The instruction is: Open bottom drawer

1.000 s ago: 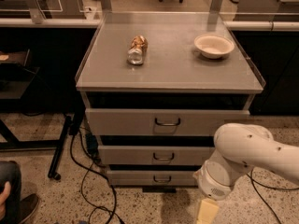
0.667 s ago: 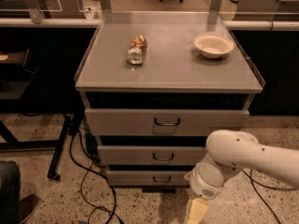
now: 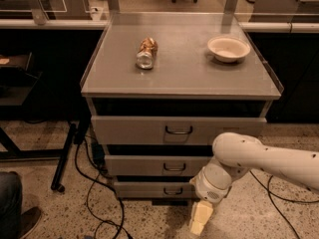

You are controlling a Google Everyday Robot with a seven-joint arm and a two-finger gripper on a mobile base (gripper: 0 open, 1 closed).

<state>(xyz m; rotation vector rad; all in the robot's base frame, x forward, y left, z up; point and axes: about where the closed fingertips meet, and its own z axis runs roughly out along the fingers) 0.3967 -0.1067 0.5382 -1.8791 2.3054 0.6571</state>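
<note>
Nearest, low by the floor, the claw (image 3: 199,219) hangs below the white arm (image 3: 259,156), in front of the desk's (image 3: 189,78) front-right corner. I cannot tell whether it is wide or narrow. Just beyond and to its left is the bottom drawer (image 3: 149,189), the slimmest front, lowest under the desk's front edge and not yet pulled out. Its small dark handle (image 3: 173,191) is apart from the claw.

To do this step well, I judge the claw should come level with that handle, square to the front, grip the loop, then pull straight out without lifting. The middle drawer (image 3: 139,165) sits close above.

Counted: three drawers including the top drawer (image 3: 134,129), and one handle each. Farther back on the desk top lie one can (image 3: 146,53) on its side and one bowl (image 3: 228,48).
</note>
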